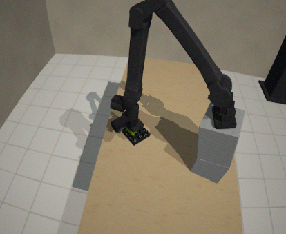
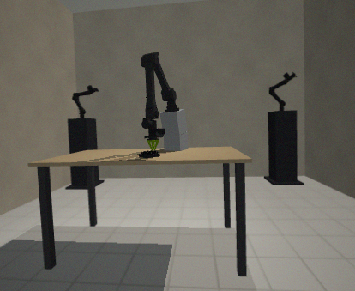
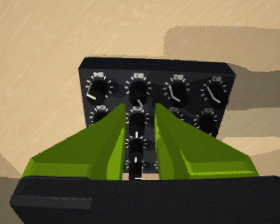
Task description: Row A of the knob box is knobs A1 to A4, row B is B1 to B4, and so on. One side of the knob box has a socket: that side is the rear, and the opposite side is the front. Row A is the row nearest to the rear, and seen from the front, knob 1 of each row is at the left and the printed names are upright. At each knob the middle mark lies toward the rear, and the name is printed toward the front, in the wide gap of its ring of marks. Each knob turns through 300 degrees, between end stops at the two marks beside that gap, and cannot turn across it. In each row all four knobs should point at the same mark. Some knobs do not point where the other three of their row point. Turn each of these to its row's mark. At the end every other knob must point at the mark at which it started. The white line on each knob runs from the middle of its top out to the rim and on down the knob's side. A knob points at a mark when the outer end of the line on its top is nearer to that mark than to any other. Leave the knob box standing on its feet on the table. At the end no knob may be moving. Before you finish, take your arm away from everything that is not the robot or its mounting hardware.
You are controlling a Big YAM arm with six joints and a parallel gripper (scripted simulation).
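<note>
The black knob box [image 1: 135, 142] [image 2: 149, 155] [image 3: 160, 64] stands on the table, its D row along the top of the wrist view. There, the line of knob D4 [image 3: 98, 91] points lower left and that of D3 [image 3: 138, 93] down, slightly right. D2 [image 3: 177, 93] and D1 [image 3: 216, 94] show bent lines slanting to lower right. The lines of C3 [image 3: 136, 121] and B3 [image 3: 135, 146] point down. My gripper [image 2: 153, 150] [image 3: 140, 112] is slightly open and points down, with its green fingertips to either side of column 3 near C3; contact is not visible. The fingers hide much of rows A to C.
The box stands on the wooden table [image 1: 159, 191] [image 2: 215, 155] near one long edge. The grey pedestal [image 1: 215, 146] [image 2: 174, 130] carrying the arm stands on the table. Arm shadows fall beside the box. Black stands are on the floor beyond the table.
</note>
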